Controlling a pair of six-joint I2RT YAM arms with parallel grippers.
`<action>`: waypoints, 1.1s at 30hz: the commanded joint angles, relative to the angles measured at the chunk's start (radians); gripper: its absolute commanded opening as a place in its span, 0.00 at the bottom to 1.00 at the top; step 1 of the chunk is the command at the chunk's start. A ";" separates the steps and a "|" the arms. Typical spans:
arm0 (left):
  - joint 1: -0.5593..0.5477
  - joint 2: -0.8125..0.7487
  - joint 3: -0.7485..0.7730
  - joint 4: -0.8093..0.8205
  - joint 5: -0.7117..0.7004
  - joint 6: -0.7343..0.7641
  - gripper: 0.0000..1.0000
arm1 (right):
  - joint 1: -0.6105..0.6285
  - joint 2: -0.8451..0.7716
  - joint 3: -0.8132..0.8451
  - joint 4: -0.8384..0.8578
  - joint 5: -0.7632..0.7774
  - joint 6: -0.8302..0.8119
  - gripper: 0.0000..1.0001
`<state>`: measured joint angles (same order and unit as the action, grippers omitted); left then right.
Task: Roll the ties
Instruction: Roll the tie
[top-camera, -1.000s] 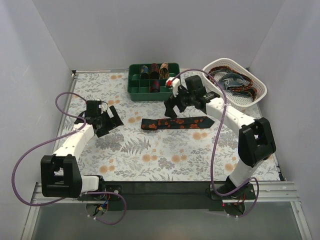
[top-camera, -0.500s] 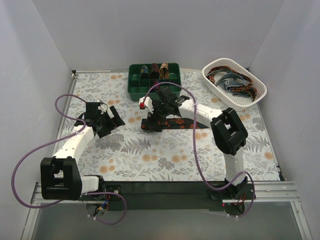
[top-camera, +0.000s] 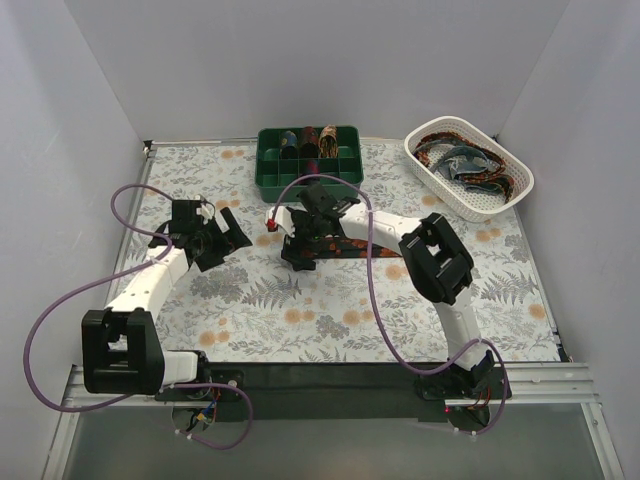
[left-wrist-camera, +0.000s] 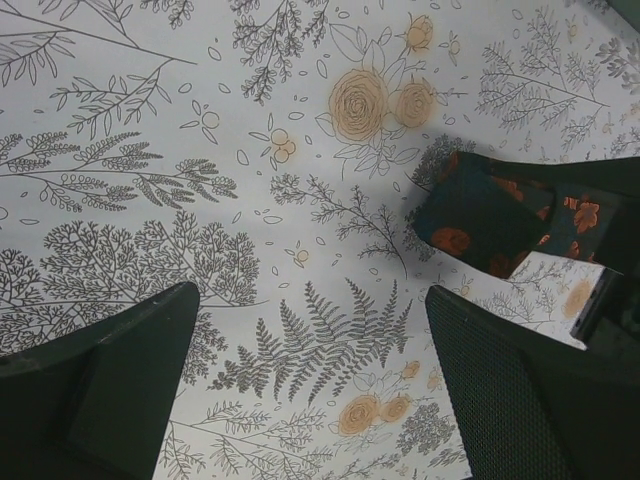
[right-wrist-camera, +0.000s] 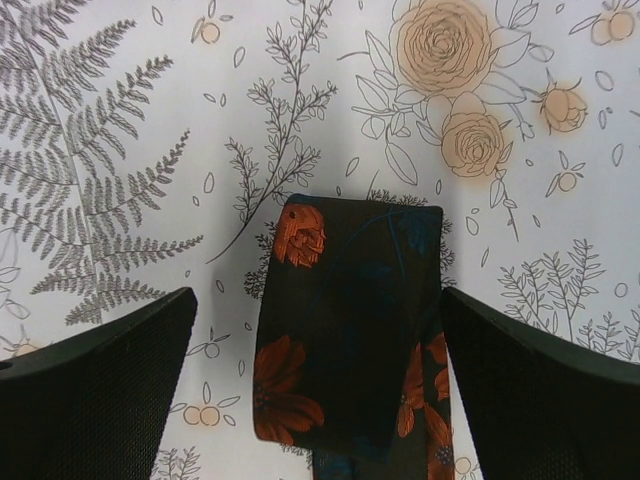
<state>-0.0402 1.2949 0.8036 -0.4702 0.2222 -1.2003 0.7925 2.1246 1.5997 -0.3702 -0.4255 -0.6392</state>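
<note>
- Looking down from the top camera, I see a table covered by a floral cloth printed with grey ferns and orange roses, closed in by plain white walls on the left, far and right sides.
- One dark tie with orange-red flowers lies flat near the middle of the table, running left to right.
- My right gripper hovers over that tie's left end, fingers spread wide on either side of the strip and not clamped on it.
- My left gripper hangs over bare cloth toward the left edge, fingers wide apart and holding nothing. Its wrist camera shows the tie's end off to the right.
- A green compartment tray sits at the middle of the far edge, with rolled ties in its back row.
- A white basket in the far right corner holds loose ties in a tangle.
- Purple cables loop off both arms.
</note>
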 joint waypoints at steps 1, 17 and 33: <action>0.006 0.003 0.048 -0.001 0.025 0.002 0.89 | 0.001 0.031 0.052 -0.006 0.016 -0.037 0.95; 0.006 0.058 0.072 -0.008 0.074 0.019 0.89 | -0.001 0.104 0.068 -0.007 0.010 -0.068 0.65; 0.008 0.053 0.002 0.042 0.181 0.031 0.89 | 0.013 0.026 -0.033 -0.009 -0.041 -0.057 0.43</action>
<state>-0.0399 1.3617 0.8288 -0.4469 0.3542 -1.1786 0.7937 2.1830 1.6024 -0.3416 -0.4557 -0.6884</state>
